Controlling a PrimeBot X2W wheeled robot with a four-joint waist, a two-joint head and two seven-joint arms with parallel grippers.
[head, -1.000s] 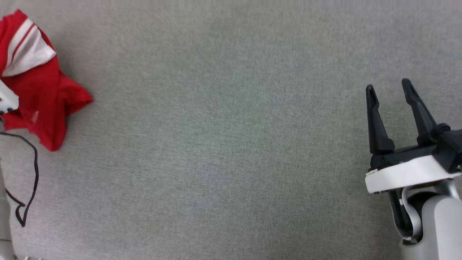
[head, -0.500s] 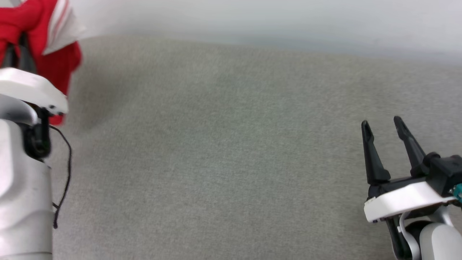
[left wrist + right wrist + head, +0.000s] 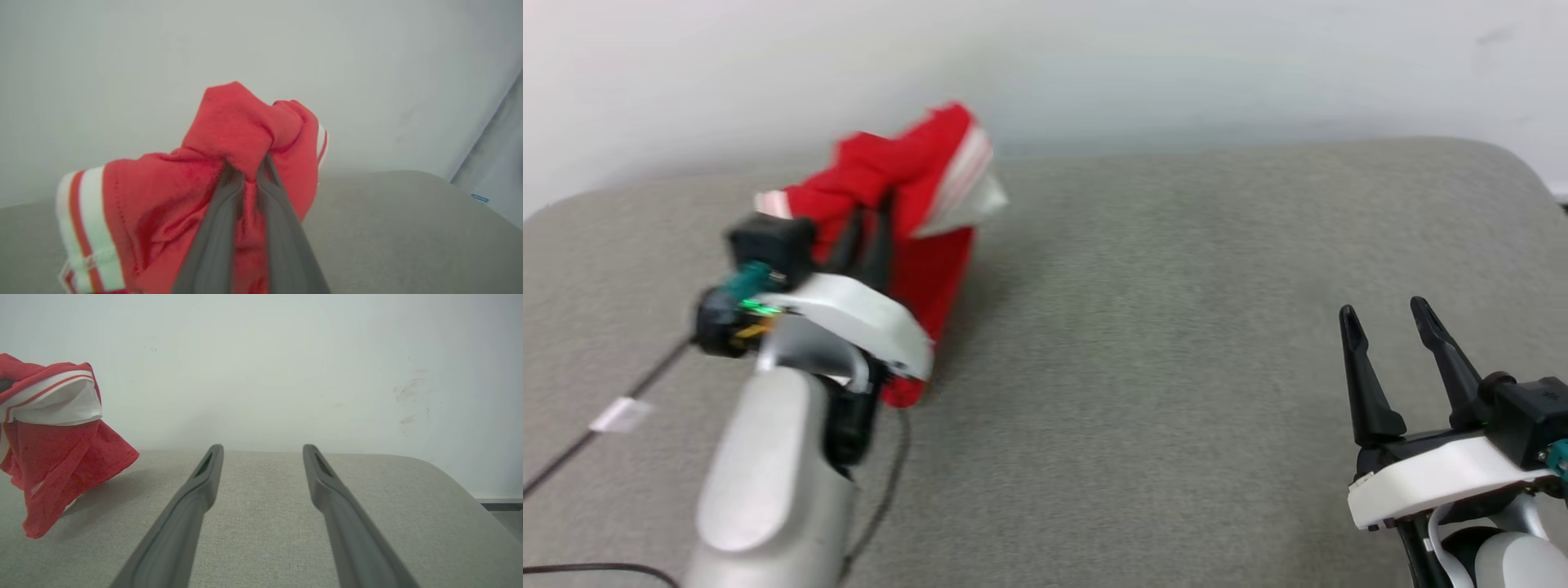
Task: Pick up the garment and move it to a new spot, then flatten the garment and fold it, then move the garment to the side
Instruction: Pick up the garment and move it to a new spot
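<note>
L gripper (image 3: 869, 219), at left-centre of head view, has its fingers (image 3: 212, 228) pressed together w/ a bunch of the red jersey T-shirt (image 3: 935, 261) pinched between them near the tips. Shirt is crumpled and hangs from that grip above the grey fabric surface (image 3: 1160, 343), toward its far edge by the white wall (image 3: 1094, 65). A white sleeve w/ red-white striped trim (image 3: 53, 396) sticks out on the side facing the R arm. Can't tell if the lowest red fold touches the fabric. L arm and shirt are blurred in head view. R gripper (image 3: 1382, 310) is at lower right, well apart from the shirt, fingers spread, nothing between them. Black cable (image 3: 882, 490) trails by the L forearm.
</note>
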